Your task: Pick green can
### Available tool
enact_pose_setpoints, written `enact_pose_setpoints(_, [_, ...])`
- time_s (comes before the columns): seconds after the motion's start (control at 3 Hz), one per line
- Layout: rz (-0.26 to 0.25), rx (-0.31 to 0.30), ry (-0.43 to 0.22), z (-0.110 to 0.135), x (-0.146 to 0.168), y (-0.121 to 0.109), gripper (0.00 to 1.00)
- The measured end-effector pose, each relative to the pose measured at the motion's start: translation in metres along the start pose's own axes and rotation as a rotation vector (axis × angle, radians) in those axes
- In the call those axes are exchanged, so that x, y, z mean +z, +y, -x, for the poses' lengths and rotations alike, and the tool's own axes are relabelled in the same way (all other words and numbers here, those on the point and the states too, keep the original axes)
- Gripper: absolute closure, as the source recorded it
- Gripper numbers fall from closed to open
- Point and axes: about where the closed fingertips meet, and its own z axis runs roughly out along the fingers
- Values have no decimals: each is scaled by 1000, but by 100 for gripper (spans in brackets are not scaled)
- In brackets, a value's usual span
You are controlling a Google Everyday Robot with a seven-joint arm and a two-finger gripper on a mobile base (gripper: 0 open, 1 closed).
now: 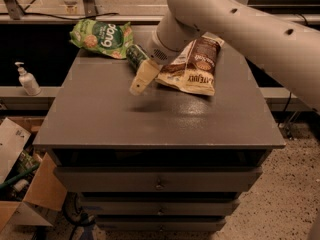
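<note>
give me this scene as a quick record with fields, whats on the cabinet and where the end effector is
surface: grey drawer cabinet top
target: green can, lying near the back edge, not picked
left of can: green snack bag
right of can: brown snack bag
end effector: over the top, just in front of the can, partly covering it
off cabinet: pump bottle, on the left ledge

1 green can (pixel 134 55), 2 snack bags (pixel 101 38) (pixel 192 66), 1 bottle (pixel 27 79), 1 end effector (pixel 142 79) over table (pixel 150 119).

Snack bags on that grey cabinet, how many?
2: a bright-green bag at back left, a brown bag right of centre, partly under the arm. The claw hangs between them, just in front of the green can.
</note>
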Motion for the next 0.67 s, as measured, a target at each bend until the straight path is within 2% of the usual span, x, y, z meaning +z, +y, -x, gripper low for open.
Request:
enact_pose_setpoints(0.33, [-14,26,-23,19,26,-10,0])
enact_pose_setpoints(0.67, [-38,59,-29,42,23,-11,0])
